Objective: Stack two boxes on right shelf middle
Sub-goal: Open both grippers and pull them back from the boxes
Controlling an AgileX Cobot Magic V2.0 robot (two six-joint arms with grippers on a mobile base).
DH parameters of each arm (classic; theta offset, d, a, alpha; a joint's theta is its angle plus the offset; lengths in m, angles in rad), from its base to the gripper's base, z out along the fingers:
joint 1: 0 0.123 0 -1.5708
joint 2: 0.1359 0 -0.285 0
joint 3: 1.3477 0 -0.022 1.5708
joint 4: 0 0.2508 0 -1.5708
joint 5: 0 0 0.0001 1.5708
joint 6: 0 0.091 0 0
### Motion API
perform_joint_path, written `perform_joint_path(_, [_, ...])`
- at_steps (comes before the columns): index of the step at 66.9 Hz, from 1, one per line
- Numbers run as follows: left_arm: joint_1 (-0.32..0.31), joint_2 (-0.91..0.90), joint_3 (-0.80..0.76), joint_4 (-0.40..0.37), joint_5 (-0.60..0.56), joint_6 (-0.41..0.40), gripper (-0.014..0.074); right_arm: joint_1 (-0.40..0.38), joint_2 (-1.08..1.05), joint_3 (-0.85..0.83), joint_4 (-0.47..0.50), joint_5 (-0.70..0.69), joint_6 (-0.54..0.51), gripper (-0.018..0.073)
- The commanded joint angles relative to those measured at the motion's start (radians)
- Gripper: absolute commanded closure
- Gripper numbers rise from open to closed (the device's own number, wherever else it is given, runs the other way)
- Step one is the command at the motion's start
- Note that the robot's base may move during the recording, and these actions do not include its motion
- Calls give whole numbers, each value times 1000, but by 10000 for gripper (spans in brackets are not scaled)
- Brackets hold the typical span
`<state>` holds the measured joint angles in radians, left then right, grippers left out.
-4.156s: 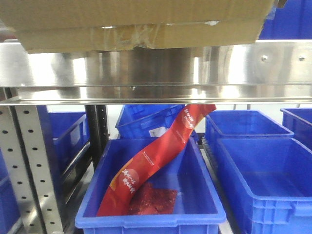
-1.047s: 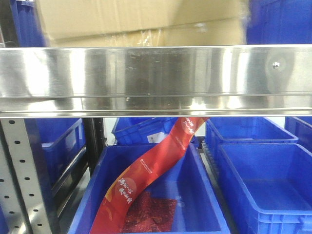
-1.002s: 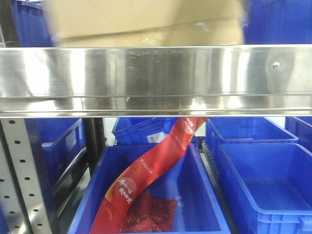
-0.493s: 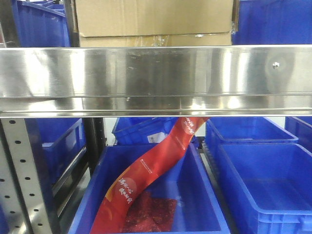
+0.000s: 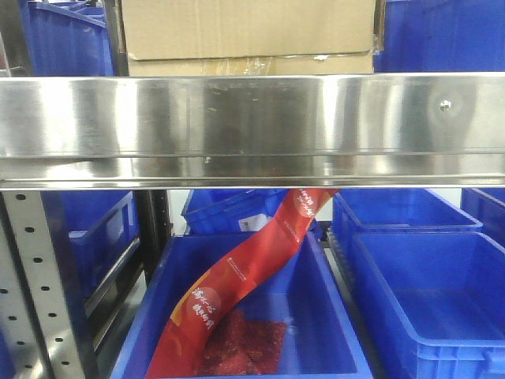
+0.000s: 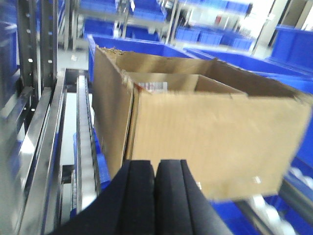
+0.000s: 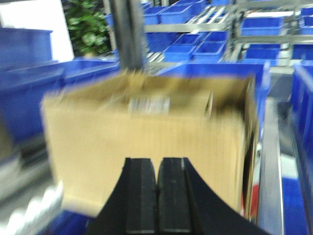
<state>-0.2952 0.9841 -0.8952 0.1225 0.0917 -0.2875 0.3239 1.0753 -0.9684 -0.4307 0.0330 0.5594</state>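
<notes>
— Is the stack done, from where you stand?

— Not yet. In the front view there is only one box (image 5: 248, 66), and its taped underside shows above the rail (image 5: 252, 114) of the shelf (image 5: 252, 170). It is at that steel level, roughly centred between blue bins (image 5: 67, 39) on either side.

— And the arms?

— The left end effector (image 6: 155, 196) has its black pads pressed together with nothing between them, pointing at one side of the box (image 6: 195, 132). The right end effector (image 7: 157, 200) is the same, pads together and empty, facing the opposite side (image 7: 146, 142). Neither seems to touch the cardboard, though both wrist views are blurred, so I can't be sure of the gap.

— So what's left?

— I'd judge the main part: stacking the second box, then pulling the arms clear. The left wrist view shows a single open-topped box, with no second one under it.

— Anything in the way?

— The grey upright (image 5: 43, 292) on the left, and bins crowding both flanks of the box. Below the shelf there's a bin (image 5: 331, 324) holding a red packet (image 5: 252, 276), well out of the arms' way.
</notes>
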Motion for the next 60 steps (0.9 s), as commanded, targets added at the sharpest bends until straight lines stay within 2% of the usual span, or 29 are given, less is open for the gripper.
perform_joint_path(1, [-2,-110,111,-7,-50,0,704,-1,-76,107,-16,-58,-6,727])
perform_joint_path(9, [-2,-277,266,-5,-50,0,707,-1,-195,264,-36,-111,-6,727])
perform_joint_path(20, [-2,-483,392,-5,-50,0,708,-1,-369,403,-36,-96,-6,727])
perform_joint_path(27, [-2,-580,426,-5,-50,0,708,-1,-464,414,-36,-55,-6,727])
perform_joint_path(37, [-2,-680,431,-5,-53,0,708,-1,-538,414,-36,-91,-6,727])
perform_joint_path(50, [-2,-736,431,-5,-53,0,708,-1,-561,414,-36,-172,-6,727])
perform_joint_path(60, [-2,-738,431,-5,-53,0,708,-1,-561,414,-36,-165,-6,727])
